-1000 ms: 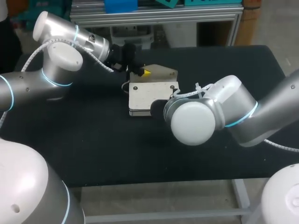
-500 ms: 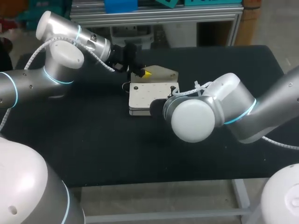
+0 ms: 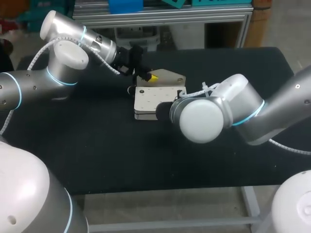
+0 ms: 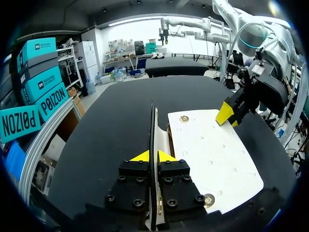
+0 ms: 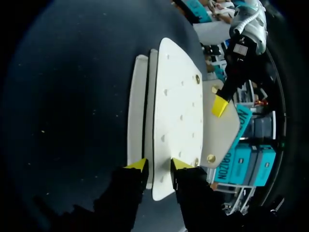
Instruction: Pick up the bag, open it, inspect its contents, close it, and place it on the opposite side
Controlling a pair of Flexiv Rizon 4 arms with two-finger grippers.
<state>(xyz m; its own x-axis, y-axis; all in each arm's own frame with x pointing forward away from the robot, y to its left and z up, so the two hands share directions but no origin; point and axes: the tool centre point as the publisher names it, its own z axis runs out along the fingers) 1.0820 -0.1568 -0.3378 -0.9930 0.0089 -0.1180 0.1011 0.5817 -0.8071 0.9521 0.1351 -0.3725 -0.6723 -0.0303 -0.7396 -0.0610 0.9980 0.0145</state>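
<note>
The left end effector [image 4: 153, 156] is clamped shut on the thin flap [image 4: 153, 126] of the white bag [image 3: 158, 99]. The right end effector [image 5: 159, 165] pinches the bag's body at the edge nearest its own arm. Both arms reach in low from their sides, meeting mid-table where the bag lies on the black surface [image 3: 97, 145].

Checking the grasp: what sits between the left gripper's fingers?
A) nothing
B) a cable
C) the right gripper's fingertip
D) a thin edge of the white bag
D: the left gripper pinches a thin upright edge of the white bag between its yellow tips.
</note>
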